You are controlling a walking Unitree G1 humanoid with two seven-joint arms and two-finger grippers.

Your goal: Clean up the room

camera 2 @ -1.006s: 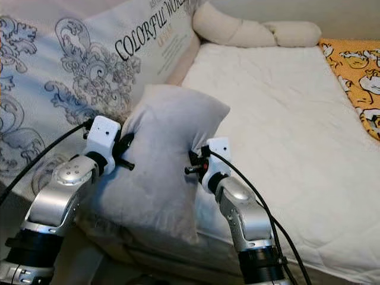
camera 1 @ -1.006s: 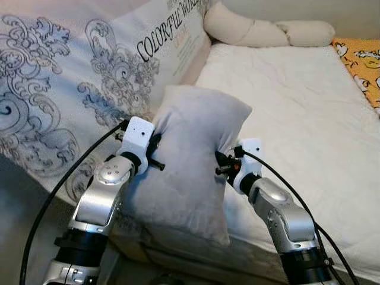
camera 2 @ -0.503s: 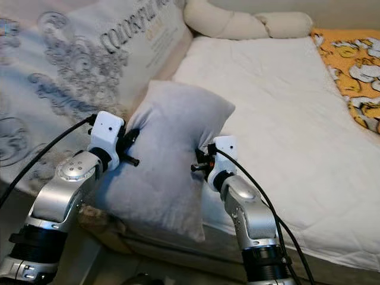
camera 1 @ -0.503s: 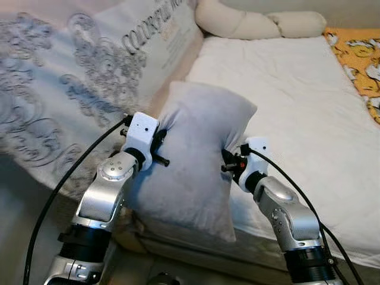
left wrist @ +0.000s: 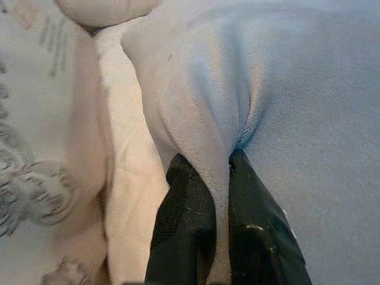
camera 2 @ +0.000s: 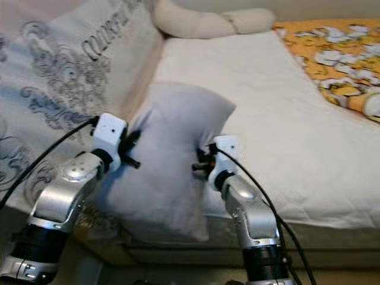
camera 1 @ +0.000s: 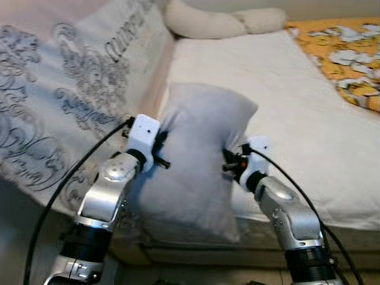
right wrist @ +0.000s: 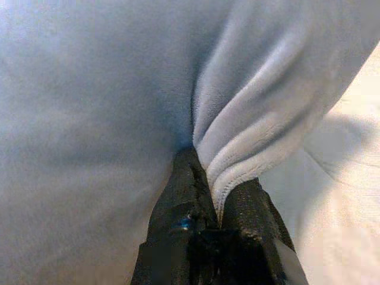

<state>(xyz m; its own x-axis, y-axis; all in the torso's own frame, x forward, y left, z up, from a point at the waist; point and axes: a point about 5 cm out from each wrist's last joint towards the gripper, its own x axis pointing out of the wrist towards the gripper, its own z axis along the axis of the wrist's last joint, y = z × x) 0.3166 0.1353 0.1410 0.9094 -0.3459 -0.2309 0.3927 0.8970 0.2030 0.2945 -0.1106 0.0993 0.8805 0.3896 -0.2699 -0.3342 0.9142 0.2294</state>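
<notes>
A grey fleece pillow (camera 1: pixel 199 160) hangs upright between my two arms, over the near edge of the bed. My left gripper (camera 1: pixel 161 145) is shut on a fold of its left side, and the wrist view has that fold pinched between the black fingers (left wrist: pixel 184 231). On the pillow's other side my right gripper (camera 1: pixel 228 161) is shut on the seam edge, pinched between its fingers (right wrist: pixel 184 196).
The bed's white mattress (camera 1: pixel 285 95) stretches ahead and to the right. A large patterned padded backrest stands along the left. A cream bolster (camera 1: pixel 219 22) lies at the bed's head, and an orange printed blanket (camera 1: pixel 338 53) covers the far right.
The camera has swung to the right, so the bed has shifted left and more orange blanket shows. Both grippers keep their hold on the pillow in much the same pose.
</notes>
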